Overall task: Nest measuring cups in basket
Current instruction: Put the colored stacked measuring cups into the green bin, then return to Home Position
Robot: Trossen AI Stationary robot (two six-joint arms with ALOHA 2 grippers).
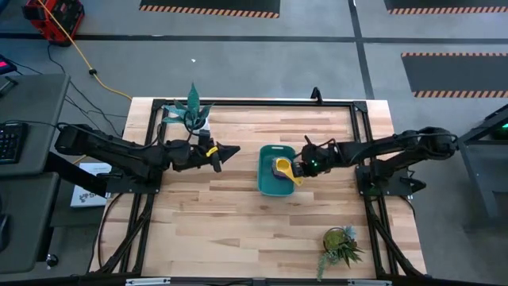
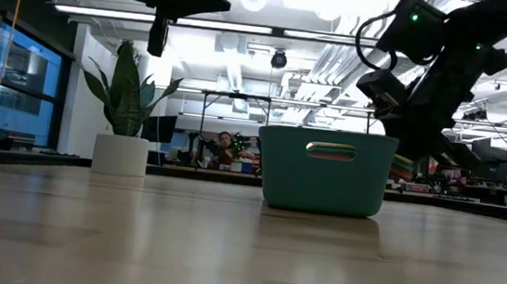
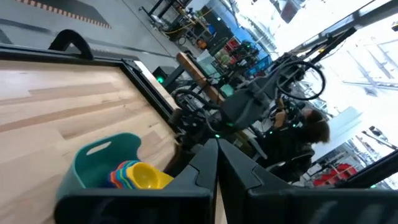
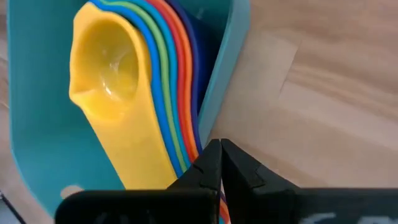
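Dark fingers of the right gripper (image 4: 219,163) are shut on nothing, just over the handles of the measuring cups (image 4: 134,93), stacked yellow-topmost in the basket (image 1: 270,183). Thin, light, slippery plastic; the flat handles look the best hold. The left gripper (image 1: 230,150), closed, hovers well apart.

Both grippers (image 1: 230,150) (image 1: 300,170) closed, only the left raised.

table (image 1: 238,230): light wood | on it: teal basket (image 1: 267,181), white-potted plant (image 1: 193,111), small plant (image 1: 340,245)

Grey floor (image 1: 317,56) with hazard stripes (image 1: 210,9); bright ceiling lights (image 2: 116,14).
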